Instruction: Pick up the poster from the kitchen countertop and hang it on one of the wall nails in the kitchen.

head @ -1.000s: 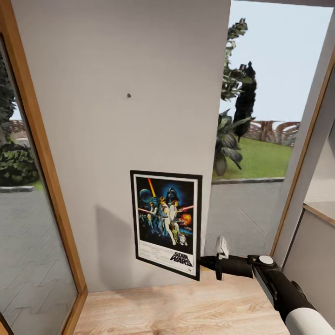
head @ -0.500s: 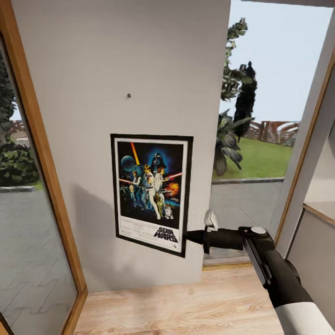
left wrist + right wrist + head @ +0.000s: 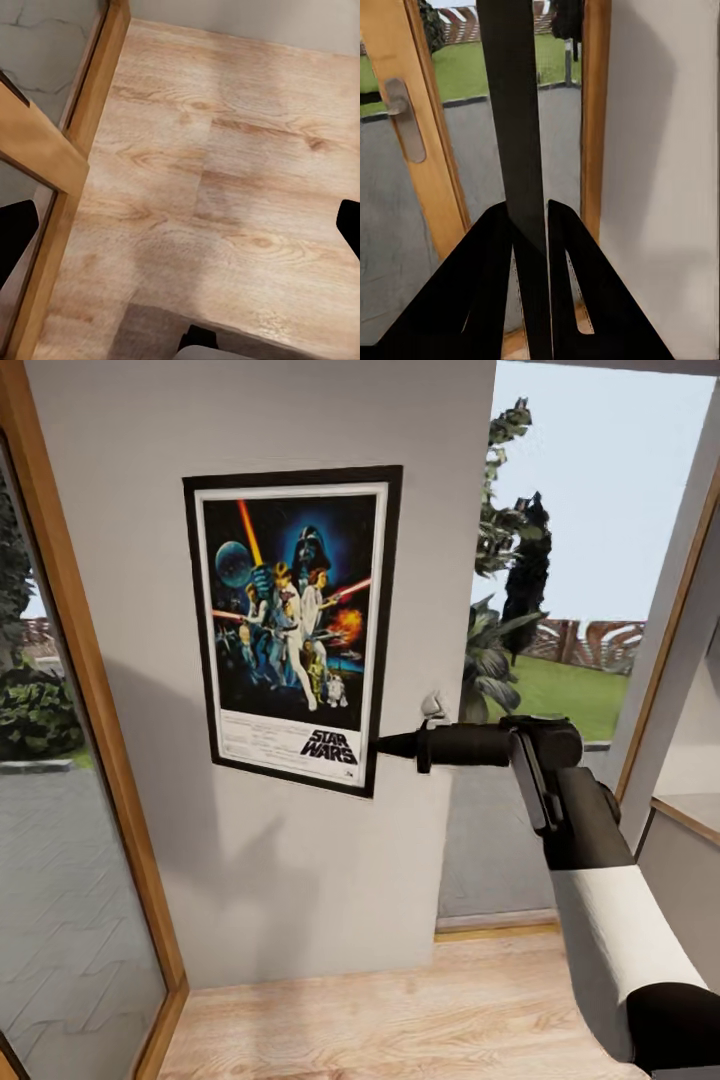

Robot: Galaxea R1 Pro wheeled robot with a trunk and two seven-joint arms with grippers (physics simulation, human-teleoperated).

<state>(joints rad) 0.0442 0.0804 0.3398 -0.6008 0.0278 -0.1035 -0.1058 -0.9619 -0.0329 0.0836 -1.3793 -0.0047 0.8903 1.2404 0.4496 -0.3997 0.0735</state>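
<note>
Poster point(image 3: 292, 628) sits upright against the grey wall point(image 3: 300, 880) in the upper centre of the head view. Right gripper point(image 3: 378, 745) pinches its lower right frame edge. Left gripper point(image 3: 180, 225) spread above the wooden floor point(image 3: 225, 172), holding nothing.

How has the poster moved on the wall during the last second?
Yes: the poster, gripped by the right hand, went up and leftward along the grey wall, now covering the nail's spot.

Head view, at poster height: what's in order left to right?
Wooden door frame → poster → right claw, shut on the poster's lower right edge → right arm → angled wooden window frame.
</note>
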